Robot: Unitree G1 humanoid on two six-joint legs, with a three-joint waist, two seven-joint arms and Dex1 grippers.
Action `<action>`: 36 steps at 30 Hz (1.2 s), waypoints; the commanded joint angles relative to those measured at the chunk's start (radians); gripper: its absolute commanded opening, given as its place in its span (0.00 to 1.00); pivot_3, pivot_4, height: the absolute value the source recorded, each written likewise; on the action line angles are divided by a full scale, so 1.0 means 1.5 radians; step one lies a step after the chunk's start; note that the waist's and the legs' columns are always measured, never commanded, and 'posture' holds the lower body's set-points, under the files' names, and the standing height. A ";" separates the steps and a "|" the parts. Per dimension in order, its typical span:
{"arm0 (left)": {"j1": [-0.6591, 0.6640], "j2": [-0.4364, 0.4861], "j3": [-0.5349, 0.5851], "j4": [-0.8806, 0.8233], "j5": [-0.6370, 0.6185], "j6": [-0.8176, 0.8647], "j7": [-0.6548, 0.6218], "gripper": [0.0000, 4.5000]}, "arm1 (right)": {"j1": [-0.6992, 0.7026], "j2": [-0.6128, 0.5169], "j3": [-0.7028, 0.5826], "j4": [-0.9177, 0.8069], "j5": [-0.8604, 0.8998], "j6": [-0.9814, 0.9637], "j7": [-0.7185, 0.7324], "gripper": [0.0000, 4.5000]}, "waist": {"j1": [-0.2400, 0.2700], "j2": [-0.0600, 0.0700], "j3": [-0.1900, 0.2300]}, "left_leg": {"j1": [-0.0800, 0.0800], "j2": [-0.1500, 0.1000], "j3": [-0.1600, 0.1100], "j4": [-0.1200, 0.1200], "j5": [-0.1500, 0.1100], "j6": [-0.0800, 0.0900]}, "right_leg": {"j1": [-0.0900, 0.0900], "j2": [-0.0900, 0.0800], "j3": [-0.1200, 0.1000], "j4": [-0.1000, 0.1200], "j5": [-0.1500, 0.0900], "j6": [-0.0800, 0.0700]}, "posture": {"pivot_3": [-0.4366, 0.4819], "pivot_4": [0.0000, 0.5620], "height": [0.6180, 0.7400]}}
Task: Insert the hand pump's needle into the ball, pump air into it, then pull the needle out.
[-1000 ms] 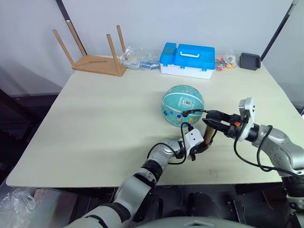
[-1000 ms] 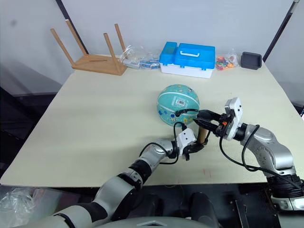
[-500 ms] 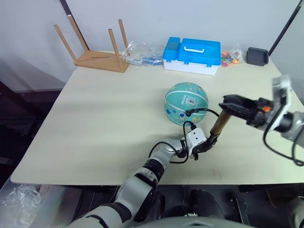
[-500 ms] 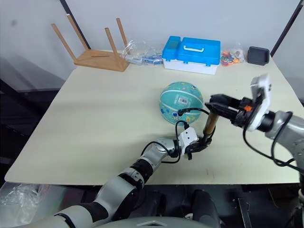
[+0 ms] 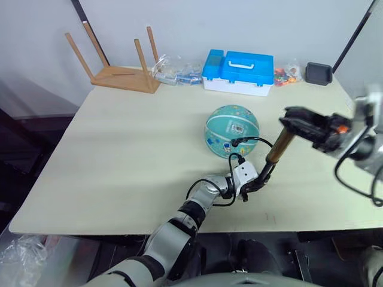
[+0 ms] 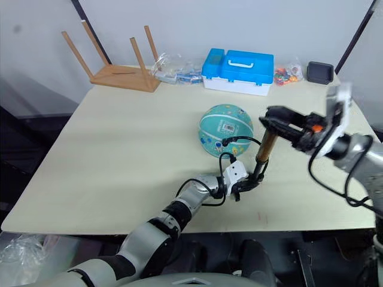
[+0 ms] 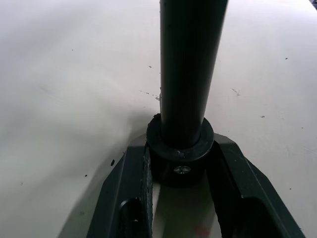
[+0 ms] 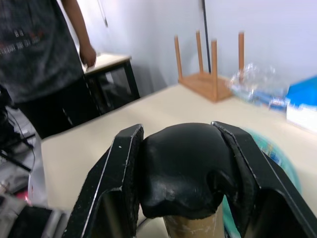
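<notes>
We are gripping the pump (image 5: 274, 154) at both ends. Our right gripper (image 8: 179, 168) is clamped on the black handle (image 8: 181, 171) at the raised end, fingers pressing it from both sides. Our left gripper (image 7: 181, 163) is closed around the black base cap (image 7: 181, 157), pinning it to the table (image 5: 119, 149) near the front edge. The pump's long axis is leaning from that low end up and toward the table's right edge, so any stroke is running along that slant, right arm driving and left arm bracing. The amber barrel is showing below the handle. The hose (image 5: 251, 141) is looping from the base to the ball (image 5: 231, 131), which is sitting just behind the left gripper, mid-table: teal, printed, barcode label up. The needle itself is too small to make out; we judge it seated.
</notes>
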 commanded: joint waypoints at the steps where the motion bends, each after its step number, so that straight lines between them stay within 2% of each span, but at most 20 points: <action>1: 0.026 0.007 -0.005 0.018 0.005 0.022 -0.010 0.23 | 0.062 0.038 0.114 0.096 -0.125 -0.017 0.019 0.37 | -0.001 -0.002 -0.002 | 0.001 0.001 0.000 0.000 0.000 0.000 | 0.000 0.001 0.000 0.000 0.000 0.000 | 0.48 0.27 1.00; 7: 0.030 0.010 -0.006 0.008 0.004 0.028 -0.009 0.23 | 0.068 0.102 0.189 0.216 -0.242 -0.096 0.054 0.37 | -0.003 -0.001 -0.006 | 0.002 0.002 0.000 0.000 0.000 0.000 | 0.001 0.002 0.000 0.001 0.000 0.000 | 0.48 0.27 1.00; 13: 0.030 0.012 -0.006 0.005 0.003 0.031 -0.010 0.23 | 0.044 0.092 0.142 0.154 -0.222 -0.084 0.061 0.37 | -0.003 0.000 -0.007 | 0.002 0.002 0.000 0.000 0.000 0.000 | 0.000 0.002 0.000 0.001 0.000 -0.001 | 0.48 0.27 1.00; 15: 0.031 0.013 -0.006 0.004 0.003 0.031 -0.011 0.23 | 0.034 0.075 0.100 0.103 -0.183 -0.059 0.054 0.37 | -0.001 0.002 -0.005 | 0.001 0.002 0.000 0.000 0.000 0.000 | 0.000 0.002 0.000 0.001 0.001 -0.001 | 0.48 0.27 1.00; 19: 0.028 0.010 -0.007 0.009 0.004 0.031 -0.013 0.23 | -0.001 0.004 -0.041 -0.021 -0.024 0.033 0.022 0.37 | 0.004 0.007 0.002 | -0.003 0.000 0.000 0.000 0.000 0.000 | -0.003 0.000 0.000 0.000 0.002 -0.003 | 0.48 0.27 1.00; 24: 0.025 0.007 -0.010 0.016 0.003 0.028 -0.016 0.23 | -0.046 -0.061 -0.154 -0.058 0.126 0.109 -0.026 0.37 | 0.007 0.007 0.004 | -0.009 -0.002 -0.001 0.000 0.000 0.000 | -0.008 -0.001 0.000 0.000 0.002 -0.003 | 0.48 0.27 1.00; 25: 0.025 0.006 -0.010 0.018 0.003 0.027 -0.017 0.23 | -0.058 -0.070 -0.169 -0.058 0.156 0.121 -0.039 0.37 | 0.008 0.007 0.004 | -0.013 -0.002 -0.001 0.001 0.000 0.000 | -0.012 -0.002 0.000 0.000 0.002 -0.003 | 0.48 0.27 1.00; 27: 0.024 0.006 -0.010 0.019 0.003 0.026 -0.018 0.23 | -0.070 -0.081 -0.185 -0.057 0.197 0.139 -0.059 0.37 | 0.009 0.006 0.005 | -0.013 -0.002 -0.001 0.001 0.000 0.000 | -0.011 -0.002 0.000 0.000 0.002 -0.003 | 0.48 0.27 1.00; 30: 0.023 0.006 -0.011 0.022 0.004 0.024 -0.020 0.23 | -0.051 -0.081 -0.170 -0.063 0.188 0.149 -0.067 0.37 | 0.011 0.006 0.005 | -0.013 -0.002 -0.001 0.001 0.000 0.000 | -0.011 -0.002 0.000 0.000 0.002 -0.003 | 0.48 0.27 1.00; 36: 0.025 0.007 -0.012 0.022 0.004 0.023 -0.023 0.23 | 0.026 -0.039 -0.051 -0.035 0.042 0.114 -0.060 0.37 | 0.008 0.004 0.003 | -0.011 -0.002 -0.001 0.001 0.000 0.000 | -0.010 -0.001 0.000 0.000 0.002 -0.003 | 0.48 0.27 1.00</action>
